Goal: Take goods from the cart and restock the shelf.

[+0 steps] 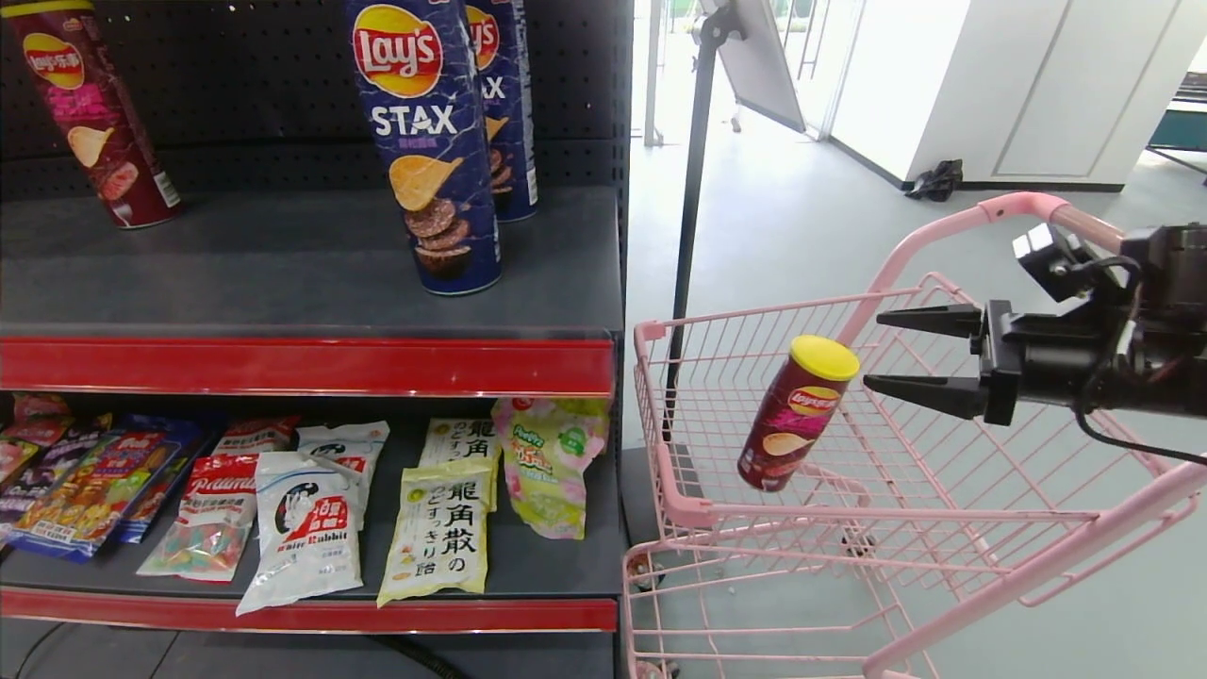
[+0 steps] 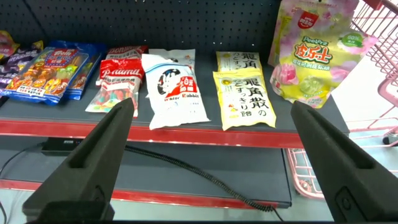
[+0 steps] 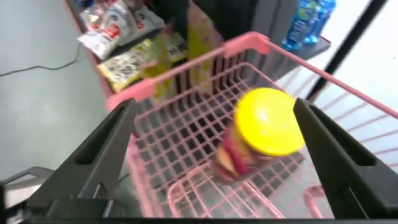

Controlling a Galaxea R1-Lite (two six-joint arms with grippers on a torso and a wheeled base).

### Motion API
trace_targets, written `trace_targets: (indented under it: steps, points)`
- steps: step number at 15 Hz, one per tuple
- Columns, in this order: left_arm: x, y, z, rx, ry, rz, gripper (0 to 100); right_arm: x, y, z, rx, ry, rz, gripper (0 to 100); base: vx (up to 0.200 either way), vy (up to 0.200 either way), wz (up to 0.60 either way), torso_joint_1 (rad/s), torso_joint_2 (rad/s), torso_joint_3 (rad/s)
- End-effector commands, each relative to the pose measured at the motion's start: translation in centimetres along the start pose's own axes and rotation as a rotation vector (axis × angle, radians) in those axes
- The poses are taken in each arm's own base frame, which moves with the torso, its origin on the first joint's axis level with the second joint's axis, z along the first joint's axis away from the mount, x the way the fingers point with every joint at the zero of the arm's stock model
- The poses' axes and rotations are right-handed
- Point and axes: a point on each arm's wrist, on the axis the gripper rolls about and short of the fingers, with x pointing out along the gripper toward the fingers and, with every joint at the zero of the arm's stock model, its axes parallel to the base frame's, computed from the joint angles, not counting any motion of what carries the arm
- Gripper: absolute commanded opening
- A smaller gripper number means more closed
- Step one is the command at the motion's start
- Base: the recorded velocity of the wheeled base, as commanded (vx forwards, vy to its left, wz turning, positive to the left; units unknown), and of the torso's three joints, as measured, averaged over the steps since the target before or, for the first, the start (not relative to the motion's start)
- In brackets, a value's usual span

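Can (image 1: 797, 412) tilted in cart (image 1: 696, 513) nr rim; R hand (image 1: 875, 352) spread, just beside.

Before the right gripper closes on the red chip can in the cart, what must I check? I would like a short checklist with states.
1. Right gripper open wide: ok.
2. Red can lined up between its fingers, by the right wrist view: ok.
3. Fingers far enough along the can: not ok; in the head view their tips stand apart from the yellow lid.
4. Can steady in the cart: cannot tell; it leans.
5. Bare spot on the upper shelf: ok.
6. Left gripper facing the lower shelf, away from the cart: ok.
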Motion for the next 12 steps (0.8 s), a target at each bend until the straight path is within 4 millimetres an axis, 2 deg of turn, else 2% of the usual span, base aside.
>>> trace_targets:
  steps: [1,3,6,9,12]
  points:
    - [0.0,0.0,0.0,0.0,0.0,0.001,100,1.3,-5.7,-4.2,0.046,0.04,-0.047,100,0.0,0.0,0.0,0.0,0.0,0.0]
    - [0.0,0.0,0.0,0.0,0.0,0.001,100,0.2,-8.4,-6.2,0.054,0.047,-0.098,100,0.0,0.0,0.0,0.0,0.0,0.0]
    - [0.0,0.0,0.0,0.0,0.0,0.001,100,-1.9,-9.8,-8.3,0.074,0.054,-0.131,100,0.0,0.0,0.0,0.0,0.0,0.0]
    - [0.0,0.0,0.0,0.0,0.0,0.001,100,-2.1,-9.1,-8.8,0.081,0.04,-0.068,100,0.0,0.0,0.0,0.0,0.0,0.0]
    - [0.0,0.0,0.0,0.0,0.0,0.001,100,-0.6,-7.7,-9.6,0.063,0.045,0.01,100,0.0,0.0,0.0,0.0,0.0,0.0]
